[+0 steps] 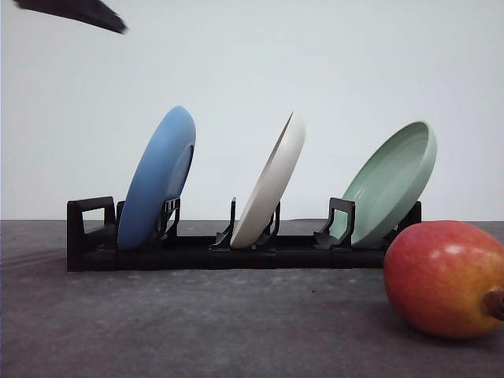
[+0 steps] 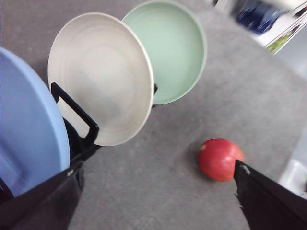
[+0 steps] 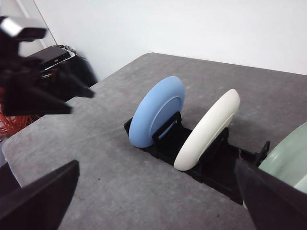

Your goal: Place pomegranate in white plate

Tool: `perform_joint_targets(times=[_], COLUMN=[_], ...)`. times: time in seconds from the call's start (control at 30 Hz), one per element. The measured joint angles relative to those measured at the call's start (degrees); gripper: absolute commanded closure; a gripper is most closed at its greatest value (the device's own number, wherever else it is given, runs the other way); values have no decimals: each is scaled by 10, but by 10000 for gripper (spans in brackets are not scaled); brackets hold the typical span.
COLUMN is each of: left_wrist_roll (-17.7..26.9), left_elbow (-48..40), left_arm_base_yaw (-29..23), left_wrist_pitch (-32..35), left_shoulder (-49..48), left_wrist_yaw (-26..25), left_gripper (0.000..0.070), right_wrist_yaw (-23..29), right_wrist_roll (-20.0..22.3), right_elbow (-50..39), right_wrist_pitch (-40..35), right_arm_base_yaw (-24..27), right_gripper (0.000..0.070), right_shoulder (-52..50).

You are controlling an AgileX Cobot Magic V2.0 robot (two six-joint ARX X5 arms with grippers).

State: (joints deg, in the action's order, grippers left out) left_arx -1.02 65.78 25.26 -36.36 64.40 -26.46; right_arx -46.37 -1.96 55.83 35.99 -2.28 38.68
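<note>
The pomegranate (image 1: 445,277) lies on the grey table at the front right, red with a yellow-orange patch; it also shows as a red ball (image 2: 220,159) in the left wrist view. The white plate (image 1: 272,185) stands on edge in the middle slot of a black rack (image 1: 197,252), its face (image 2: 100,76) visible from the left wrist and its rim (image 3: 208,129) from the right wrist. My left gripper (image 2: 158,211) hangs open above the table, close to the plates, with the fruit near one finger (image 2: 273,201). My right gripper (image 3: 153,211) is open and holds nothing.
A blue plate (image 1: 157,181) leans in the rack's left slot and a pale green plate (image 1: 390,185) in its right slot. A dark part of an arm (image 1: 79,12) crosses the top left of the front view. Bare grey tabletop (image 1: 197,331) lies before the rack.
</note>
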Motion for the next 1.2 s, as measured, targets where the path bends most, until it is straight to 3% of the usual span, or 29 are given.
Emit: perform_joint_targets(times=[0.17, 0.37, 0.6, 0.97, 1.03, 1.2], left_wrist_roll=[-1, -1, -1, -1, -1, -1], left_elbow=[103, 203, 224, 224, 224, 224], left_arm_base_yaw=[60, 100, 122, 131, 132, 133], left_wrist_pitch=[-33, -22, 67, 87, 87, 87], left_shoulder=[126, 259, 351, 405, 410, 417], left_wrist_yaw=[74, 128, 133, 137, 137, 137], left_gripper=[89, 92, 105, 116, 187, 498], right_wrist_yaw=[0, 0, 0, 0, 0, 0], right_wrist_roll=[0, 0, 0, 0, 0, 0], right_elbow=[0, 0, 0, 0, 0, 0], right_wrist_pitch=[0, 0, 7, 10, 10, 11], right_arm_base_yaw=[-1, -1, -1, -1, -1, -1], right_gripper=[37, 37, 37, 37, 37, 37], right_shoulder=[3, 4, 4, 4, 4, 4])
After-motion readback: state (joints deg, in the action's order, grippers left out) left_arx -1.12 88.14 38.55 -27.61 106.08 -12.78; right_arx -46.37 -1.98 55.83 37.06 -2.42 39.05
